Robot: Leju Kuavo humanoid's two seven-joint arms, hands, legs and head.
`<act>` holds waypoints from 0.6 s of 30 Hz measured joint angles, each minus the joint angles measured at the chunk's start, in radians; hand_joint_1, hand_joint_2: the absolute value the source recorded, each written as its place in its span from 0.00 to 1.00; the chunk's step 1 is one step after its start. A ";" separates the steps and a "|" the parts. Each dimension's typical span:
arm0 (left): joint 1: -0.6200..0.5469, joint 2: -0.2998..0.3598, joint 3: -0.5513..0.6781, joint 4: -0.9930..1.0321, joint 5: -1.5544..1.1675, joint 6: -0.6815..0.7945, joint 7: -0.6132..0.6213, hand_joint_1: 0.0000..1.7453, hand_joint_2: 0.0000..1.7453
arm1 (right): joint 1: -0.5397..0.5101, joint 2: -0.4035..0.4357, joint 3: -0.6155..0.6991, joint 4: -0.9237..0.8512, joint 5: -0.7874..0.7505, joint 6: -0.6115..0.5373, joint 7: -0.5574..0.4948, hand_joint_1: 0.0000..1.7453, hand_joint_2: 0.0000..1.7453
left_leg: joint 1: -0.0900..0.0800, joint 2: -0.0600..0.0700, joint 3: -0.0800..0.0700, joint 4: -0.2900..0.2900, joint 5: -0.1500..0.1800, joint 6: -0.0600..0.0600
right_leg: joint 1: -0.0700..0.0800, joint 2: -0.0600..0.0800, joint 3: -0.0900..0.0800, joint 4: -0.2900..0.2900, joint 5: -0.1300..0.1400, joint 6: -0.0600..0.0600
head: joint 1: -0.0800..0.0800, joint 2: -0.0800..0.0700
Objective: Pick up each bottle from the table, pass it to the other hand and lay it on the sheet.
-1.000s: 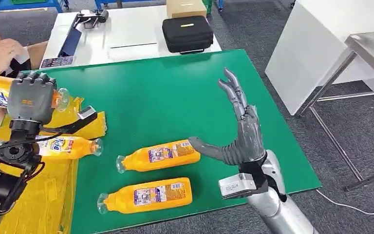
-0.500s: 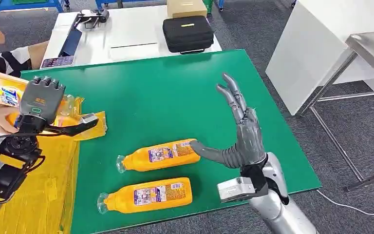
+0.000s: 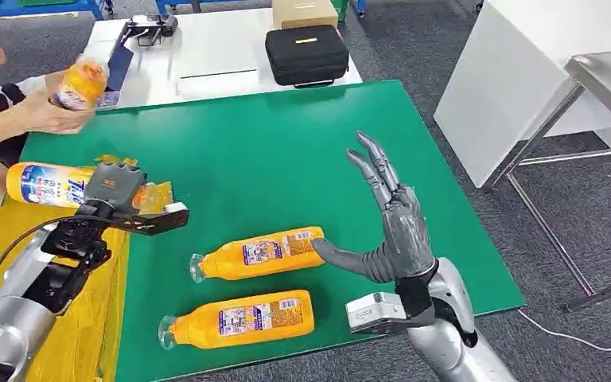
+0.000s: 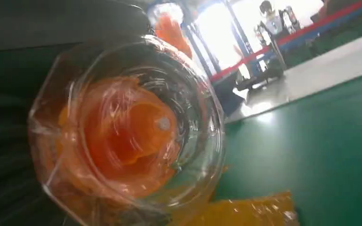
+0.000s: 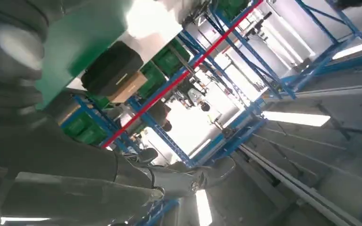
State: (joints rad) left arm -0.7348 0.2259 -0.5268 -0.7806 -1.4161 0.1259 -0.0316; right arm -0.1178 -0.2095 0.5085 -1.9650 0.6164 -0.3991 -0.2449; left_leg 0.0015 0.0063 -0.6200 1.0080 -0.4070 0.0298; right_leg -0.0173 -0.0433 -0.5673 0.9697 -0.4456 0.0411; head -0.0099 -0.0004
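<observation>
Left hand holds one bottle over the sheet; two bottles wait on the worktop.

The left hand (image 3: 114, 185) grips a held bottle (image 3: 48, 185) lying sideways just above the far end of the yellow sheet (image 3: 71, 334), so this one looks passed over but not yet laid down. Two more lie on the green worktop (image 3: 262, 151): the farther bottle (image 3: 258, 253) and the nearer bottle (image 3: 243, 317), both still to be picked up, passed and placed. The right hand (image 3: 394, 231) is spread and holds nothing, its thumb tip at or just beside the right end of the farther bottle. At far left, a person's hand (image 3: 48, 118) holds another bottle (image 3: 82, 82).
</observation>
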 measured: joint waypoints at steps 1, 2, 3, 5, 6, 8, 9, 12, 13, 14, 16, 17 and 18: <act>0.000 -0.006 0.003 0.007 0.001 -0.002 -0.002 1.00 1.00 | 0.002 0.001 -0.001 0.000 0.001 0.005 0.000 0.00 1.00 | 0.000 0.000 0.000 0.000 0.000 0.000 | 0.000 0.000 0.000 0.000 0.000 0.000 | 0.000 0.000; -0.001 -0.012 0.005 0.015 0.002 -0.006 -0.003 1.00 1.00 | 0.004 0.003 -0.002 0.000 0.002 0.010 0.002 0.00 1.00 | 0.000 0.000 0.000 0.000 0.000 0.000 | 0.000 0.000 0.000 0.000 0.000 0.000 | 0.000 0.000; -0.001 -0.016 0.008 0.023 0.003 -0.011 -0.003 1.00 1.00 | 0.007 0.005 -0.005 0.000 0.002 0.015 0.003 0.00 1.00 | 0.000 0.000 0.000 0.000 0.000 0.000 | 0.000 0.000 0.000 0.000 0.000 0.000 | 0.000 0.000; -0.001 -0.026 0.017 0.036 0.010 -0.021 -0.003 1.00 1.00 | 0.010 0.009 -0.010 0.000 0.003 0.023 0.003 0.00 1.00 | 0.000 0.000 0.000 0.000 0.000 0.000 | 0.000 0.000 0.000 0.000 0.000 0.000 | 0.000 0.000; -0.002 -0.029 0.019 0.044 0.011 -0.023 -0.003 1.00 1.00 | 0.012 0.011 -0.013 0.000 0.003 0.024 0.003 0.00 1.00 | 0.000 0.000 0.000 0.000 0.000 0.000 | 0.000 0.000 0.000 0.000 0.000 0.000 | 0.000 0.000; -0.002 -0.035 0.020 0.053 0.011 -0.023 -0.003 1.00 1.00 | 0.013 0.014 -0.015 0.000 0.005 0.025 0.003 0.00 1.00 | 0.000 0.000 0.000 0.000 0.000 0.000 | 0.000 0.000 0.000 0.000 0.000 0.000 | 0.000 0.000; -0.002 -0.037 0.021 0.057 0.012 -0.023 -0.004 0.87 1.00 | 0.013 0.015 -0.016 0.000 0.005 0.026 0.003 0.00 1.00 | 0.000 0.000 0.000 0.000 0.000 0.000 | 0.000 0.000 0.000 0.000 0.000 0.000 | 0.001 0.000; -0.003 -0.044 0.022 0.067 0.021 -0.036 -0.010 0.00 1.00 | 0.016 0.018 -0.019 0.000 0.011 0.037 0.008 0.00 1.00 | 0.000 0.000 0.000 0.000 0.000 0.000 | 0.000 0.000 0.000 0.000 0.000 0.000 | 0.000 0.000; -0.003 -0.047 0.022 0.071 0.024 -0.044 -0.012 0.00 1.00 | 0.019 0.019 -0.022 0.000 0.015 0.045 0.011 0.00 1.00 | 0.000 0.000 0.000 0.000 0.000 0.000 | 0.000 0.000 0.000 0.000 0.000 0.000 | 0.000 0.000; -0.003 -0.049 0.022 0.074 0.026 -0.048 -0.012 0.00 1.00 | 0.022 0.021 -0.024 0.000 0.019 0.048 0.014 0.00 1.00 | 0.000 0.000 0.000 0.000 0.000 0.000 | 0.000 0.000 0.000 0.000 0.000 0.000 | 0.000 0.000; -0.003 -0.052 0.022 0.079 0.031 -0.058 -0.011 0.00 1.00 | 0.027 0.022 -0.025 0.000 0.024 0.056 0.016 0.00 1.00 | 0.000 0.000 0.000 0.000 0.000 0.000 | 0.000 0.000 0.000 0.000 0.000 0.000 | 0.000 0.000; -0.003 -0.053 0.022 0.081 0.033 -0.063 -0.008 0.00 1.00 | 0.030 0.023 -0.026 0.000 0.028 0.060 0.018 0.00 1.00 | 0.000 0.000 0.000 0.000 0.000 0.000 | 0.000 0.000 0.000 0.000 0.000 0.000 | 0.000 0.000; -0.003 -0.054 0.022 0.082 0.037 -0.065 -0.004 0.00 1.00 | 0.032 0.023 -0.026 0.000 0.032 0.064 0.021 0.00 1.00 | 0.000 0.000 0.000 0.000 0.000 0.000 | 0.000 0.000 0.000 0.000 0.000 0.000 | 0.000 0.000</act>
State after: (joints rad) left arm -0.7380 0.1717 -0.5051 -0.6981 -1.3794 0.0606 -0.0358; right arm -0.0862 -0.1862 0.4826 -1.9650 0.6481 -0.3353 -0.2243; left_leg 0.0015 0.0063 -0.6202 1.0080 -0.4070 0.0298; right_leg -0.0173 -0.0434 -0.5672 0.9697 -0.4456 0.0411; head -0.0095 -0.0004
